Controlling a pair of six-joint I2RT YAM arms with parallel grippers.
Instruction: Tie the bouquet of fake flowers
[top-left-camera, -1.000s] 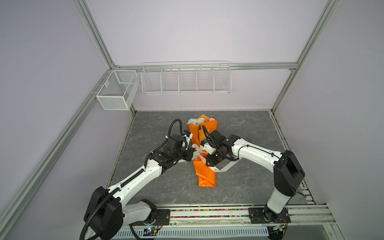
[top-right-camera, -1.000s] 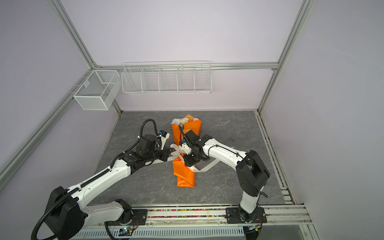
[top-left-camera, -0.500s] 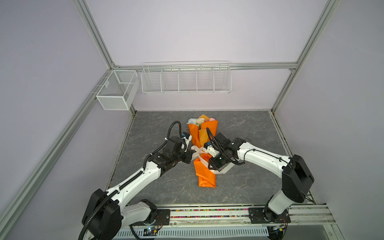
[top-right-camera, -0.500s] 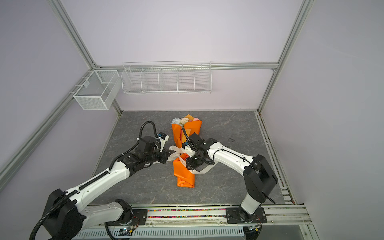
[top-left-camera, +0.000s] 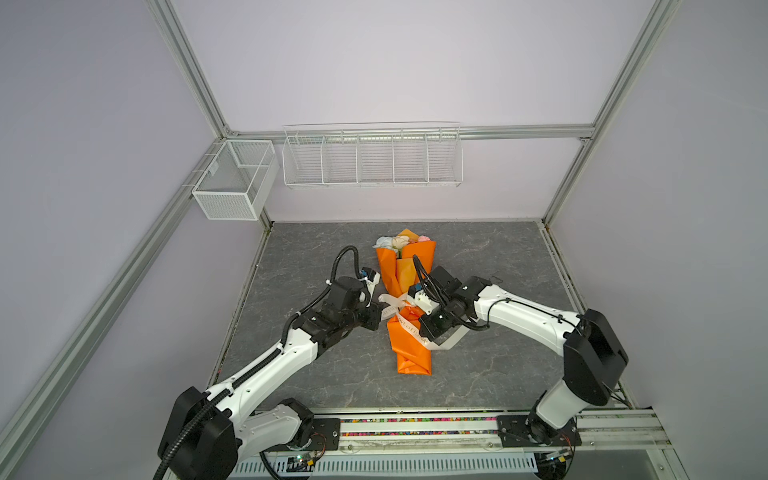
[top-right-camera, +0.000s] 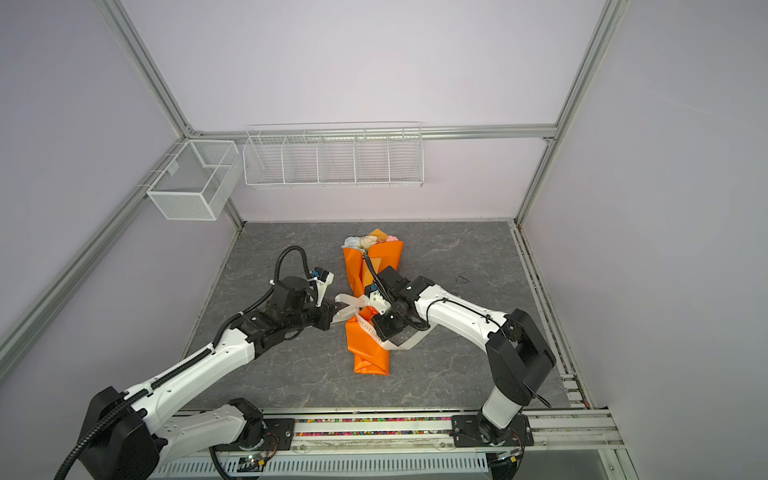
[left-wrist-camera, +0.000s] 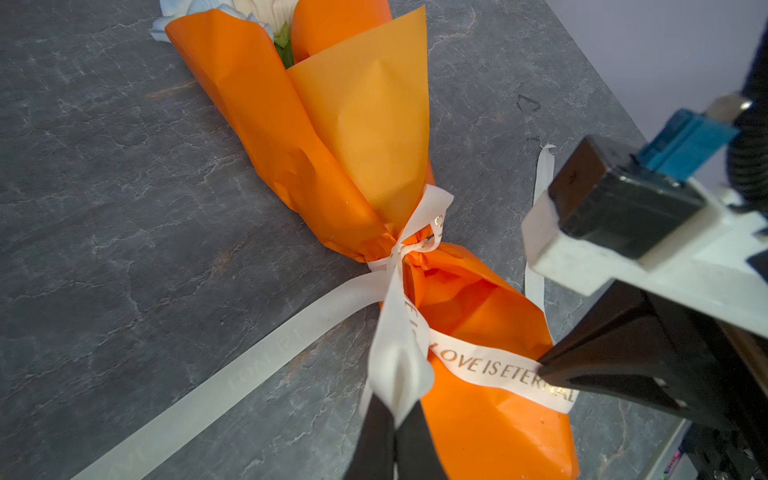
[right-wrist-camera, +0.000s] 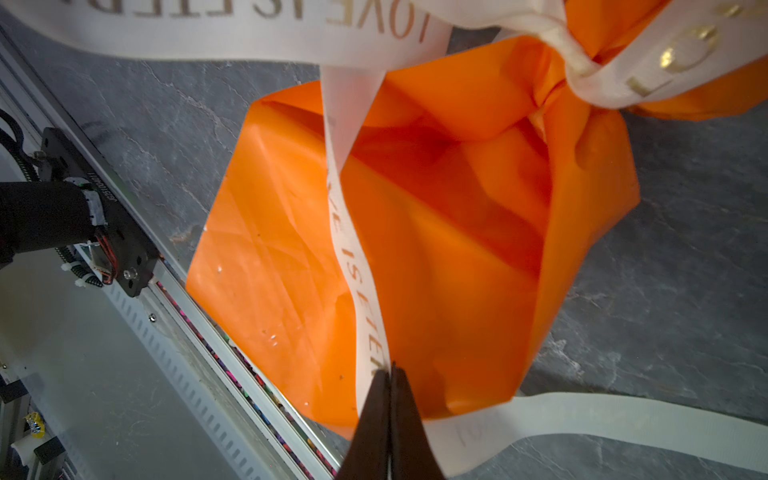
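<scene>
Two strands of the ribbon (left-wrist-camera: 490, 368) are pinched tight: my left gripper (left-wrist-camera: 395, 419) clamps a folded strand and my right gripper (right-wrist-camera: 388, 374) the lettered one. I judge that an even, opposed pull kept low over the table (top-left-camera: 498, 257) should seat the knot (left-wrist-camera: 401, 251) without tearing the paper (left-wrist-camera: 365, 124). The bouquet (top-left-camera: 409, 270) lies mid-table between my arms, wrapped in orange, cinched at the waist, with pale blooms (top-left-camera: 395, 242) at its far end.

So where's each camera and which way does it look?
Top views: high above the front rail, looking down on both arms and the bouquet.
Left wrist: on the left arm, facing the knotted ribbon; shut left pincer shows.
Right wrist: on the right arm, facing the bouquet's bottom; shut right pincer shows.
Shared: bouquet and ribbon.
</scene>
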